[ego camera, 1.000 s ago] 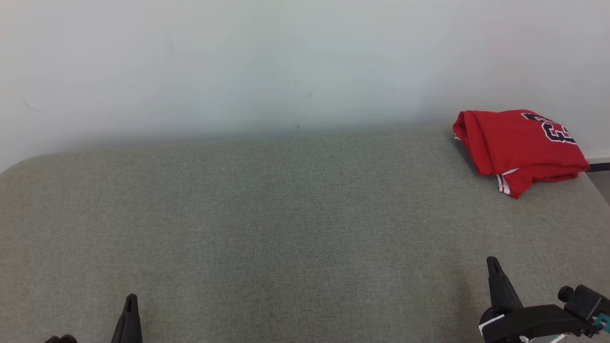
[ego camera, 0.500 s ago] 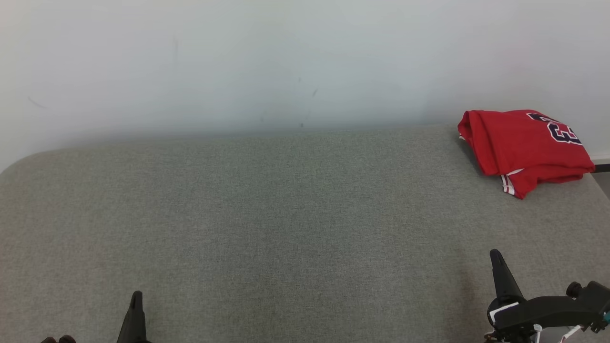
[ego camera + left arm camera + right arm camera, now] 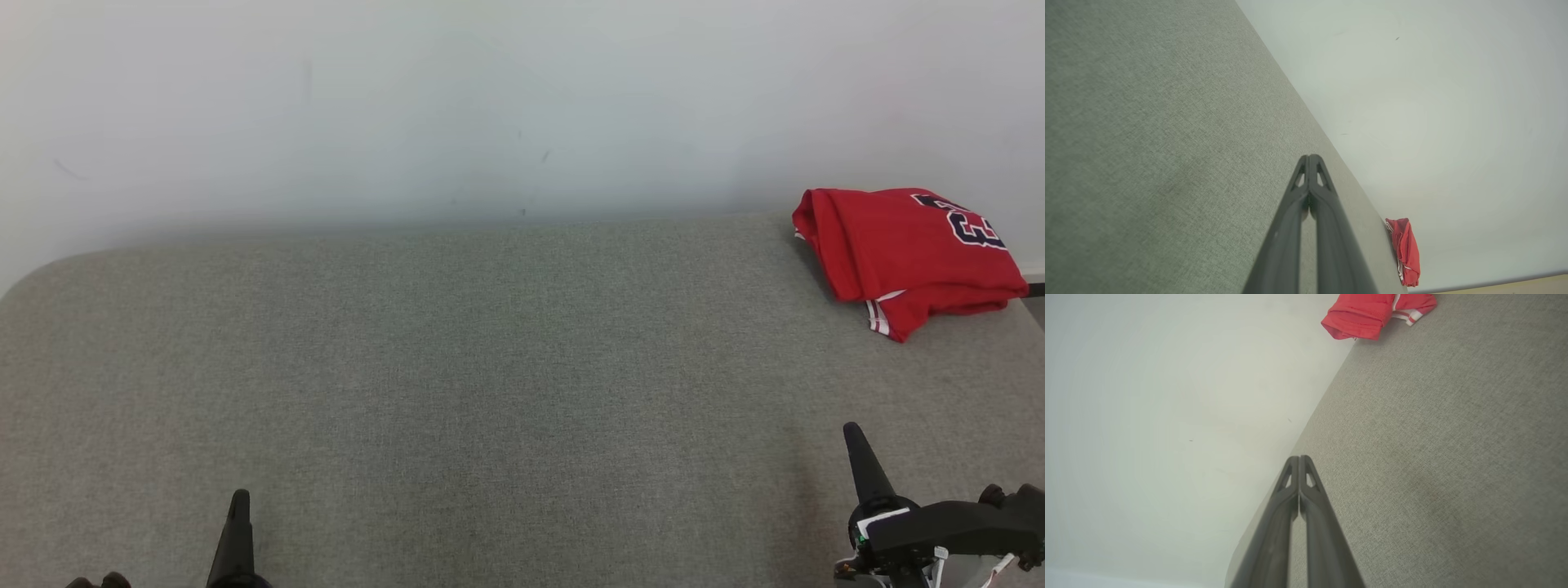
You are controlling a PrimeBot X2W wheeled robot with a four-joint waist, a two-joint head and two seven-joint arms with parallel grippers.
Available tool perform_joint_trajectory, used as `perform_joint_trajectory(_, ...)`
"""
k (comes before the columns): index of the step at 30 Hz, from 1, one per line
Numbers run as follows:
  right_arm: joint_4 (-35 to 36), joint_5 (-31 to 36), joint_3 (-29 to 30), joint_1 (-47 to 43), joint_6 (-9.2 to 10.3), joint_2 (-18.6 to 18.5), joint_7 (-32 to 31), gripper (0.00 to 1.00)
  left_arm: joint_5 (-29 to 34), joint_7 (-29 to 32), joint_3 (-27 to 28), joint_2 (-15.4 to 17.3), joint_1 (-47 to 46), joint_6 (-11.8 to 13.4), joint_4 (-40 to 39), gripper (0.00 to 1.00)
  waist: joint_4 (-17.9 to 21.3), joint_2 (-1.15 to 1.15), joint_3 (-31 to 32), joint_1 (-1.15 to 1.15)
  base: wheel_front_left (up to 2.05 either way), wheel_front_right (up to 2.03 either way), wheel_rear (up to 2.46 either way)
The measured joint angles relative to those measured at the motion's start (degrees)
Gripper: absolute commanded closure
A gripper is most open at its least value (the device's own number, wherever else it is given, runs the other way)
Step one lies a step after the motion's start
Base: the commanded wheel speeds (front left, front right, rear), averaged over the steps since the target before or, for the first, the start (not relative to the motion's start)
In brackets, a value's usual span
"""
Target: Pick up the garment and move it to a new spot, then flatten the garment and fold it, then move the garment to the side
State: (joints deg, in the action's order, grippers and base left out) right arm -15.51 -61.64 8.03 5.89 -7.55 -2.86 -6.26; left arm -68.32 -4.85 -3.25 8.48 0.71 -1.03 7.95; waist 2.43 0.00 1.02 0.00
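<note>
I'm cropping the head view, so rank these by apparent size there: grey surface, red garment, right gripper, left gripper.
1. grey surface
2. red garment
3. right gripper
4. left gripper
Both grippers are cropped at the bottom edge, so their ranks are unsure.

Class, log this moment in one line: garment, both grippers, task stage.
garment: folded, lying at far right of grey surface | left gripper: shut, empty | right gripper: shut, empty | stage: garment set aside
</note>
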Motion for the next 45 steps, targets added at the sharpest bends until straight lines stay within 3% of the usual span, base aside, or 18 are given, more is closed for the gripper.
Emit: perform_joint_trajectory(45,-2.04,-23.43,3.53,3.39,0.0,-0.01,-6.68,1.0,-20.07,2.44,3.16,-4.32,-3.42,-5.11,2.74,1.0,-1.87,0.0,-0.91,0.0,0.0,0.0,0.0)
